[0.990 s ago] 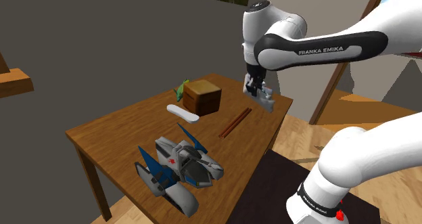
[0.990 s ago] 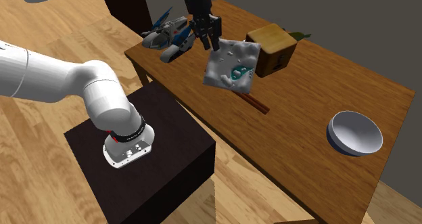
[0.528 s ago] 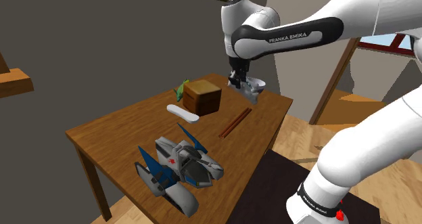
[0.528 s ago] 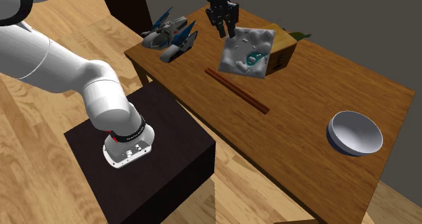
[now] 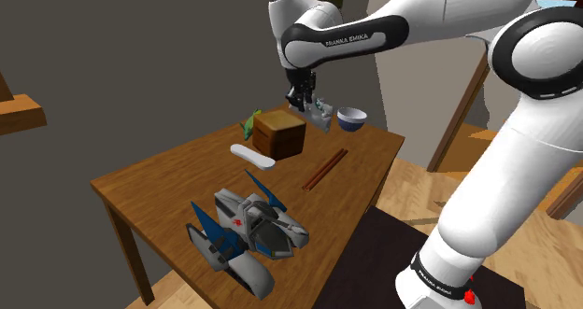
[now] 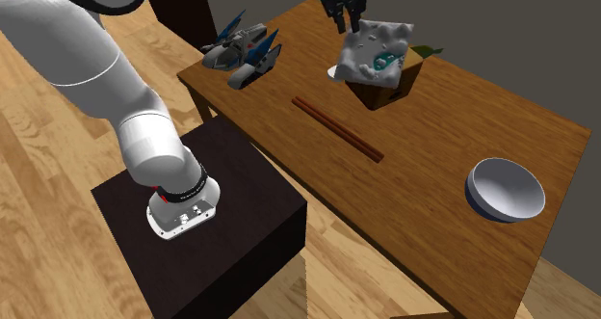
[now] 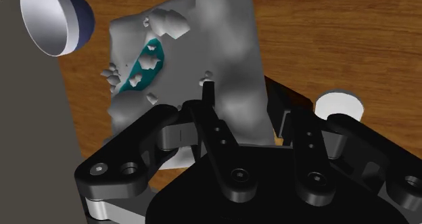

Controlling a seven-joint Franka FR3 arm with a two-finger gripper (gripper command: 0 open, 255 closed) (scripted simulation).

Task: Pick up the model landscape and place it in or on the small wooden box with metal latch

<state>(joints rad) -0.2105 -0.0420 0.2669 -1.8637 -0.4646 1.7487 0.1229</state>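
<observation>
the black gripper [image 6: 347, 20] clamps one edge of the grey, bumpy model landscape with a teal lake [image 6: 378, 52], holding it tilted over the brown wooden box [image 6: 378, 92] far on the desk [image 6: 453, 134], seemingly for lowering onto it.

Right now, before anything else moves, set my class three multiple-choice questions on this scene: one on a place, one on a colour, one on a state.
1. Where is the grey model landscape slab? A on the floor; B over the brown wooden box; C beside the toy spaceship.
2. What colour is its lake patch? A red; B yellow; C teal.
3. The black claw is: A shut on the slab; B open, empty; C resting on the table.
Answers: B, the slab hangs over the box; C, the wrist view shows teal; A, the claw clasps the slab's edge.
</observation>
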